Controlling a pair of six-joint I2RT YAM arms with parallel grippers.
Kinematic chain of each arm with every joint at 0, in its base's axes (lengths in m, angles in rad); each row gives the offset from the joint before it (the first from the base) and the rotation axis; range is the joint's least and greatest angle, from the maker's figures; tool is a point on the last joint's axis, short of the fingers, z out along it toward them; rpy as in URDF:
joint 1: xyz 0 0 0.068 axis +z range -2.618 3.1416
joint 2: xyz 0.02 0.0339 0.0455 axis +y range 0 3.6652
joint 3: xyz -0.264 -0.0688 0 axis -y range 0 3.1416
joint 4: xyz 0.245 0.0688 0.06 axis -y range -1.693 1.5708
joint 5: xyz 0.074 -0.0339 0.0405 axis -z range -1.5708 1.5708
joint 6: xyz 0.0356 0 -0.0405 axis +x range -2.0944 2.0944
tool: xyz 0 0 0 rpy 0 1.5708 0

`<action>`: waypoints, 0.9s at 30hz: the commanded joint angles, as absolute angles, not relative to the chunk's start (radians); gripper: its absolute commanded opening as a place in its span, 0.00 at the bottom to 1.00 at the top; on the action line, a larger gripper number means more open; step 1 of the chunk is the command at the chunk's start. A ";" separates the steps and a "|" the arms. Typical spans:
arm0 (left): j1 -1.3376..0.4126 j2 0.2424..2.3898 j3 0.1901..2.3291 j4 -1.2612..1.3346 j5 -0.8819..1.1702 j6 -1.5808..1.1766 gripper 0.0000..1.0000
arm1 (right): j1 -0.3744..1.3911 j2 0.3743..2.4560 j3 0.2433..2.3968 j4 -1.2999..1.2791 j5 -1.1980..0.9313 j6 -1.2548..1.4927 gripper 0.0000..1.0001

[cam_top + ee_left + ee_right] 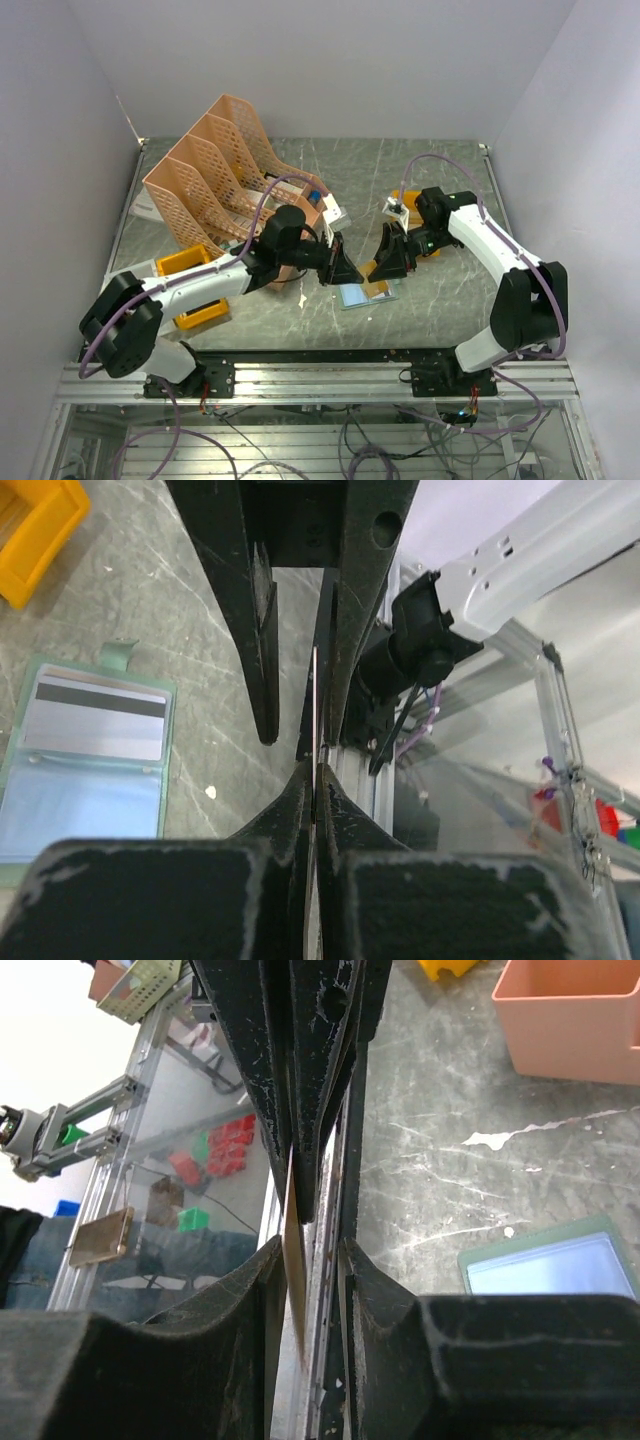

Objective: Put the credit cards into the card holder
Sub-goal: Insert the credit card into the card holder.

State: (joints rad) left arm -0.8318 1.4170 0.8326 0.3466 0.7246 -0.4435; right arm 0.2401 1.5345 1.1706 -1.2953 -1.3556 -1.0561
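At the table's centre: the card holder (355, 297) lies open and flat on the grey marbled table (450, 300), just below and between the two gripper tips.
Card holder contents: the left wrist view shows a silver striped card (95, 720) with a black band already sitting in its upper pocket; the lower clear pocket looks pale blue.
Left gripper (345, 272): jaws pressed together on a thin pale card (315, 710), seen edge-on as a white line and standing upright between the fingers, above the holder.
Right gripper (388, 262): jaws still partly open, closing around the same card (293, 1260), also edge-on, just above the holder's right side.
Grippers together: tips face each other, close but apart.
Behind left: a peach lattice file rack (215, 175).
Left edge: an orange bin (190, 265) beside the left arm.
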 commanded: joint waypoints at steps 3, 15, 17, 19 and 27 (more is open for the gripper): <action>-0.816 1.449 0.986 -0.059 0.819 -0.168 0.07 | 0.252 1.531 1.181 -1.377 -1.368 -1.134 0.25; -0.803 1.578 1.193 -0.393 0.868 0.042 0.07 | 0.268 1.516 1.162 -1.346 -1.356 -1.109 0.24; -0.804 1.585 1.209 -0.415 0.869 0.058 0.07 | 0.276 1.505 1.151 -1.301 -1.341 -1.053 0.22; -0.803 1.593 1.221 -0.426 0.871 0.066 0.07 | 0.283 1.491 1.140 -1.257 -1.336 -1.016 0.20; -0.802 1.612 1.245 -0.426 0.885 0.064 0.07 | 0.297 1.455 1.099 -1.138 -1.331 -0.889 0.14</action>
